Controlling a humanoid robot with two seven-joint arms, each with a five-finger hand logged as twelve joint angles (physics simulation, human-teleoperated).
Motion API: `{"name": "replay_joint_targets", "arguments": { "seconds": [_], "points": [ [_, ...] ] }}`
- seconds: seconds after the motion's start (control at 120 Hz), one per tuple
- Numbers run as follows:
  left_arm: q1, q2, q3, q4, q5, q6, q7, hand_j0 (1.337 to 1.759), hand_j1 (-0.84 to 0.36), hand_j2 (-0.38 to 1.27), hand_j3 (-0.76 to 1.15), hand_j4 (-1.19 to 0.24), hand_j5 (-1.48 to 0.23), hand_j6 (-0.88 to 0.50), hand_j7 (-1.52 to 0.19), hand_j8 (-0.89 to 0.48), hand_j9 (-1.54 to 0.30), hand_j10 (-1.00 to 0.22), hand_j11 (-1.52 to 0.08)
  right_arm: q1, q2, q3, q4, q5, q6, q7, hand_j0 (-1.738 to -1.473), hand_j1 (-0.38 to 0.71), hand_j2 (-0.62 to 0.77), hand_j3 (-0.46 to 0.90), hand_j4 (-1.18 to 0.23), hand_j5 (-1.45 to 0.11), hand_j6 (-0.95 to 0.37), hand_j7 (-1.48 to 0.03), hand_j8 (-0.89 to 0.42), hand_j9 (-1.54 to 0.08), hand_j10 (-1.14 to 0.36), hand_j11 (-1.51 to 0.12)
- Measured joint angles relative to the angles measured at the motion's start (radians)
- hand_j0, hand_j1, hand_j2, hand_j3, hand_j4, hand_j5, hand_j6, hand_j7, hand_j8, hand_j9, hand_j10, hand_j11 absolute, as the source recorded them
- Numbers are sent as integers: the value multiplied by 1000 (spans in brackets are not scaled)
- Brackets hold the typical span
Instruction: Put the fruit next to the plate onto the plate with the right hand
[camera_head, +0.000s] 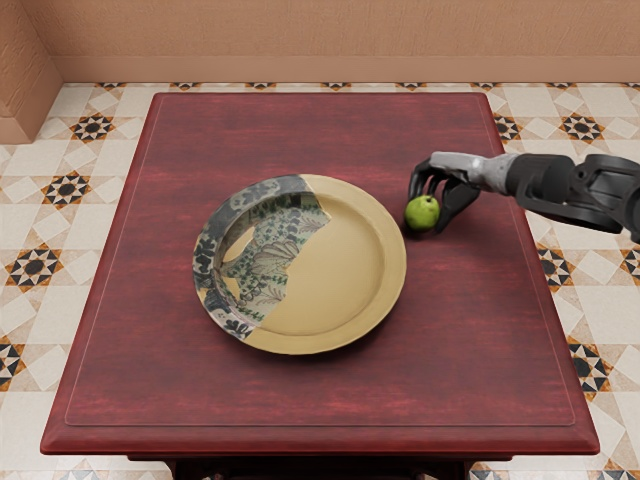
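Note:
A small green fruit (422, 212) sits on the red table just right of the plate (345, 300), a wide yellow dish with a grey patterned section on its left side. My right hand (435, 195) comes in from the right edge and wraps around the fruit, dark fingers curled over its top and far side. The fruit still appears to rest on the tabletop, a small gap away from the plate's rim. The left arm does not show.
The dark red table (150, 380) stands on a tiled floor, with a plain wall beyond its far edge. Nothing lies in the plate's yellow well.

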Motion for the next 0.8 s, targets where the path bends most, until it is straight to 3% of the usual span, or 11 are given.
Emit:
{"name": "replay_joint_targets", "arguments": {
  "seconds": [0.267, 0.425, 0.6, 0.8],
  "points": [
    [2, 0, -4, 0, -1, 0, 0, 1658, 334, 3, 0, -13, -17, -13, -17, -13, -17, -13, -17, 7, -50, 32, 77, 4, 4, -4, -1656, 300, 370, 0, -544, -1159, -388, -1101, -472, -1134, -832, -1138],
    [4, 0, -4, 0, 0, 0, 0, 1658, 334, 3, 0, -13, -17, -13, -17, -13, -17, -13, -17, 15, -95, 55, 146, 5, 1, -13, -1657, 321, 464, 1, -582, -1153, -430, -1113, -629, -1144, -843, -1148],
    [6, 0, -5, 0, 0, 0, 0, 1658, 334, 3, 0, -13, -17, -13, -17, -13, -17, -13, -17, 23, -129, 83, 195, 6, 4, -25, -1657, 344, 564, 0, -624, -1151, -470, -1125, -686, -1148, -857, -1149],
    [11, 0, -6, 1, 1, 0, 0, 1658, 334, 3, 0, -13, -17, -13, -17, -13, -17, -13, -17, 30, -163, 112, 264, 7, 8, -35, -1658, 349, 579, 0, -624, -1154, -469, -1131, -694, -1153, -862, -1154]
  ]
}}
